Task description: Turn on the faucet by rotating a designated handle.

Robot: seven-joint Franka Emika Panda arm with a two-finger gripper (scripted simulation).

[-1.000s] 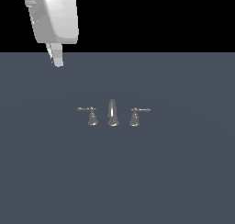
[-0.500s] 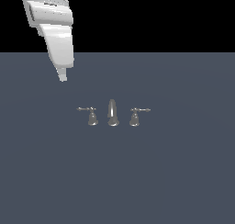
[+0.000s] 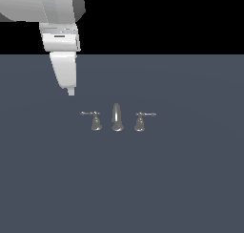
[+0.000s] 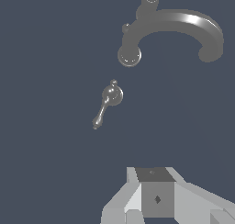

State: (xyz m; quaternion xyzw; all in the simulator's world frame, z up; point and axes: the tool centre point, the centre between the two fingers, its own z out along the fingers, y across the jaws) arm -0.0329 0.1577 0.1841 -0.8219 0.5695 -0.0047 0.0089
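The gripper (image 3: 70,90) is hanging above the dark grey-blue surface (image 3: 190,179), pointing down from the white arm (image 3: 59,17) in the exterior view; only a narrow white tip is showing there, so I cannot tell from that view whether the fingers are spread or pressed together. In the wrist view the gripper (image 4: 156,204) is appearing as angular grey-white blocks at the edge of the frame, and the finger ends are cut off, so the state is not readable there either. The faucet (image 3: 116,118) is sitting on the surface as a small grey metallic three-piece set: a tall tapered spout (image 3: 116,117) in the middle with a lever handle on a flared base on each side. The handle (image 3: 94,119) is standing below the gripper tip and a little toward the exterior view's right of it, apart from it, not touching. Its thin lever is lying horizontal and pointing to the exterior view's left, ending in a small knob. The other handle (image 3: 141,120) is mirroring it beyond the spout. In the wrist view the handle (image 4: 108,103) is showing a rounded cap and a slim lever, with the curved spout (image 4: 172,32) beyond it.
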